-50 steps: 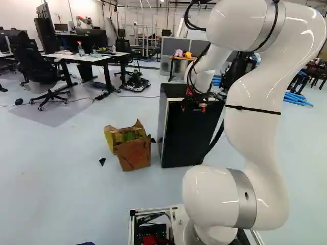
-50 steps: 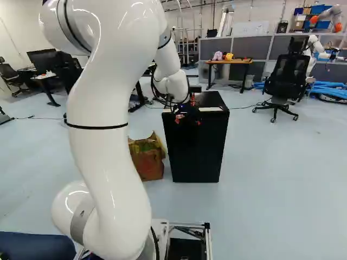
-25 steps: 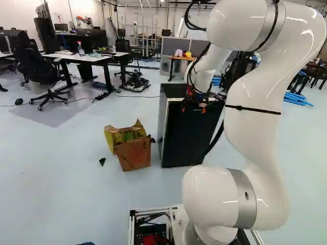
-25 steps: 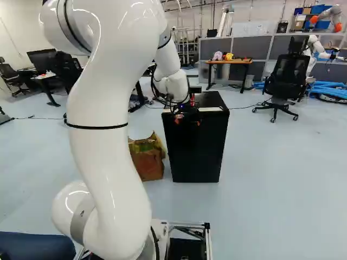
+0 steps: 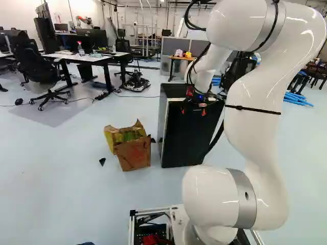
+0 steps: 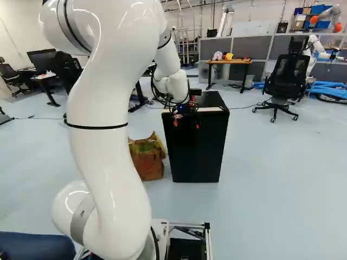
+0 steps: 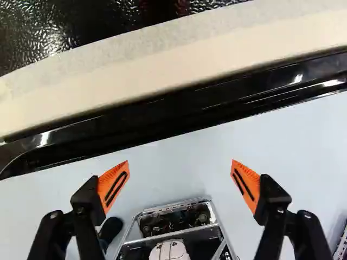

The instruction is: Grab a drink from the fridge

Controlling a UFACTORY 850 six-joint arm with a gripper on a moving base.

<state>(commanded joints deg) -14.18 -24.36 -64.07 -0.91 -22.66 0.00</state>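
Drink: nowhere in sight; to judge by the task, inside the black fridge (image 5: 186, 135), ahead of the base. Near the fridge's top front edge, a released claw (image 7: 180, 162), with orange pads (image 7: 114, 187) wide apart and nothing gripped between. Ahead of the claw, a glossy black rim (image 7: 217, 103), perhaps the top of the door, with a pale strip (image 7: 162, 59) beyond.

Likely step in hand: opening that door. Best done by easing one finger to the free edge, hooking lightly, then pulling slowly along the hinge's arc, without rocking the fridge or scraping its face. Also worth minding: the cardboard box (image 5: 134, 155) beside the fridge, a risk to any wide swing.

Hidden: the fridge's contents. Hard to make out: handle, hinge side, any touch between claw and fridge. Cut off in the wrist view: much of the fridge top.
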